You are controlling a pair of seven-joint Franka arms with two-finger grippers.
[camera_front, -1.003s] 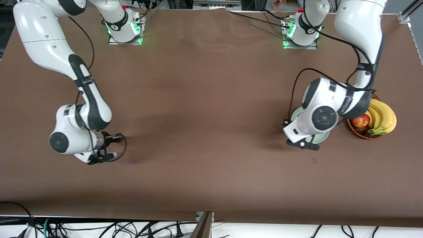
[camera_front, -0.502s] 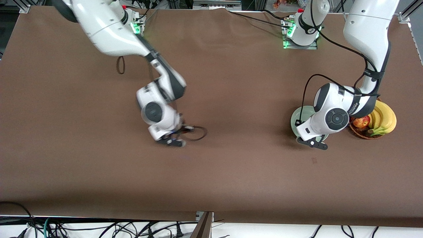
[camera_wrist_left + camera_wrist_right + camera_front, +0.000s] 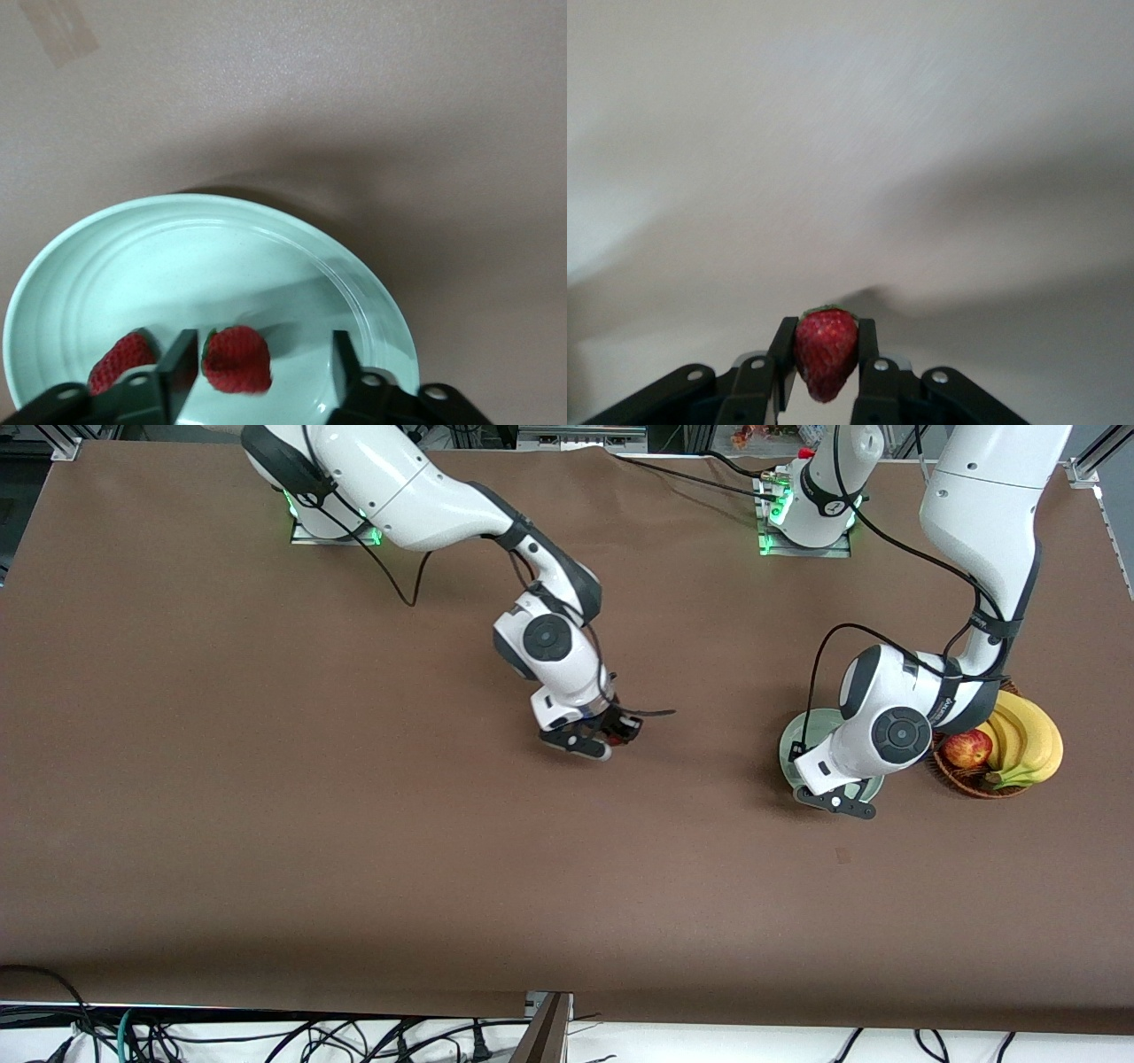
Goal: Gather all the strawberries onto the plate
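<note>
The pale mint-green plate lies toward the left arm's end of the table, its rim showing under the left arm. My left gripper hovers over it, open. One strawberry sits in the plate between the spread fingers, close to one pad and not gripped. A second strawberry rests in the plate just outside that finger. My right gripper is over the table's middle, shut on a third strawberry, which is pinched upright between the pads with its green end up.
A brown wicker basket stands beside the plate, at the left arm's end of the table. It holds bananas and a red apple. A small tape mark lies nearer the front camera than the plate.
The right arm has swung from its own end of the table to the middle, carrying its strawberry toward the plate. The left gripper has shifted slightly over the plate and opened.
</note>
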